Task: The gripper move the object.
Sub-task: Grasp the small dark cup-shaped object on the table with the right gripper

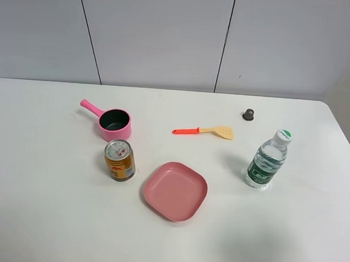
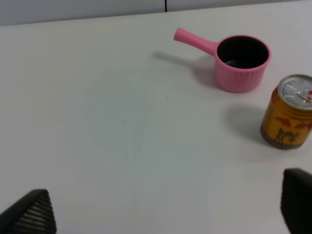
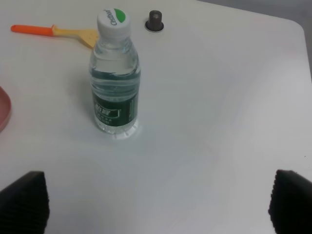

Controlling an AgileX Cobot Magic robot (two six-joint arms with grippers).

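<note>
1. Sitting upright on its flared base, the object [image 1: 248,115] is a small dark knob toward the far right part of the white table [image 1: 39,218], alone, with nothing touching it.
2. From the right wrist view, the object [image 3: 155,21] lies beyond the water bottle [image 3: 115,78] and well apart from it, with the spatula's yellow head off to one side.
3. Right gripper [image 3: 158,202]: only its two dark fingertips [image 3: 24,202] show at the edge of the picture, spread wide with bare table between them, holding nothing and well short of the object.
4. Left gripper [image 2: 165,214]: its jaws also stand wide apart and hold nothing, over open table some way from the can [image 2: 287,119] and the pink pot [image 2: 242,63].
5. Bottle [image 1: 268,160]: clear, upright, capped, with a dark green label carrying white lettering too small to read. The cap is half green and half white with a line of curved print across it; I cannot make out the word.
6. Can [image 1: 119,160]: upright, gold-yellow with a red emblem and dark script that stays blurred in both views; the silver top has a red mark near the tab. No brand name is legible.
7. Pink pot [image 1: 115,123]: just behind the can, dark inside, its handle pointing to the far left.
8. Spatula [image 1: 204,131]: orange handle, slotted yellow head, lying flat between the pot and the object.
9. Pink plate [image 1: 176,190]: a rounded square, empty, near the middle front, just right of the can.
</note>
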